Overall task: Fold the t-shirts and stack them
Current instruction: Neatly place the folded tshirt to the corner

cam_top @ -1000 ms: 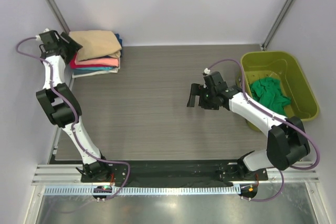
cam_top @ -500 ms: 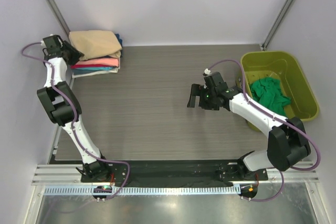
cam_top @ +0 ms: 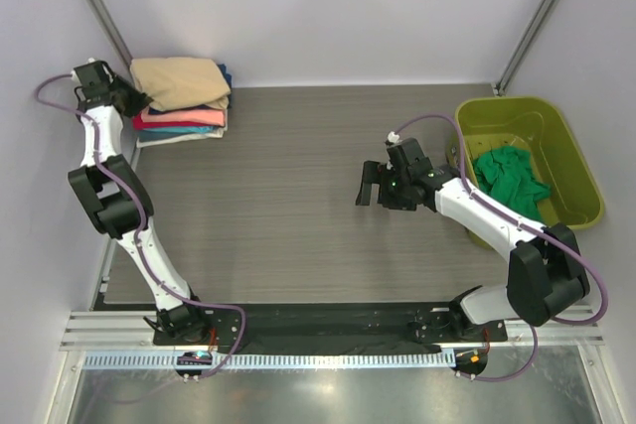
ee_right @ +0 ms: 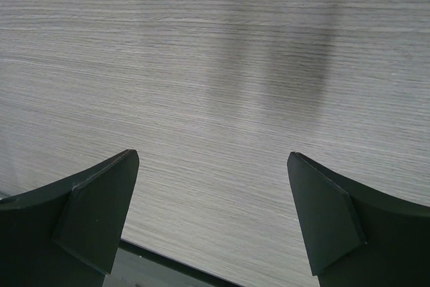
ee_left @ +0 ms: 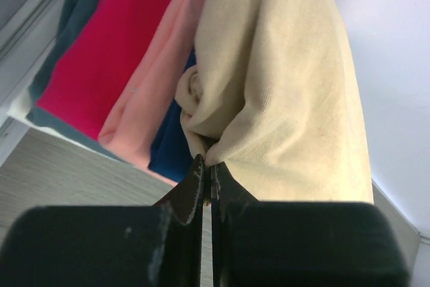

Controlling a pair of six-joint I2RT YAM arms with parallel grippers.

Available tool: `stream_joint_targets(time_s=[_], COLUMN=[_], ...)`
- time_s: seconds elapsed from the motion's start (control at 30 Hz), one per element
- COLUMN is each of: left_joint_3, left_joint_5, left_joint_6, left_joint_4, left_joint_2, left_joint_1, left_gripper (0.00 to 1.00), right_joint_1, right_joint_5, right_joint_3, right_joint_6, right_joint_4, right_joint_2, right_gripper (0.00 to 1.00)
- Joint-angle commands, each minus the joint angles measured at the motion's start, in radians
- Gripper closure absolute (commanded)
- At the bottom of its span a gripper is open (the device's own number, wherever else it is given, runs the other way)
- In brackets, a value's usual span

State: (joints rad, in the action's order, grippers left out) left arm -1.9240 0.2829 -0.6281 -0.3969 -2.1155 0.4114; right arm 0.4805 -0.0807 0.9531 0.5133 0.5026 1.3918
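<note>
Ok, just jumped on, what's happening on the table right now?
The left gripper is shut at the edge of the tan t-shirt topping the folded stack in the far-left corner; whether it pinches cloth is unclear. The right gripper hangs open over bare table, holding nothing. One green t-shirt lies crumpled in the lime tub.

Overhead facing down; left wrist close on shared t-shirts

stack folded, far-left table corner | tan tee on top | green tee crumpled in tub
</note>
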Motion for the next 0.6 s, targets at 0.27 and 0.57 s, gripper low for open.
stream_joint_targets(time_s=[0.27, 0.57], left_joint_3=[-0.073, -0.329], left_joint_5=[0.033, 0.027], left_joint_6=[-0.042, -0.061], left_joint_4=[-0.040, -0.151], left_joint_2=[0.049, -0.050], left_joint_1=[0.102, 0.148], left_gripper=[1.00, 1.00], right_joint_1=[0.001, 0.001], right_joint_5=[-0.002, 0.006], right_joint_3=[-0.024, -0.054], right_joint_6=[-0.022, -0.025], right_joint_4=[-0.004, 0.014], right_joint_2=[-0.059, -0.096], right_gripper=[0.01, 0.01])
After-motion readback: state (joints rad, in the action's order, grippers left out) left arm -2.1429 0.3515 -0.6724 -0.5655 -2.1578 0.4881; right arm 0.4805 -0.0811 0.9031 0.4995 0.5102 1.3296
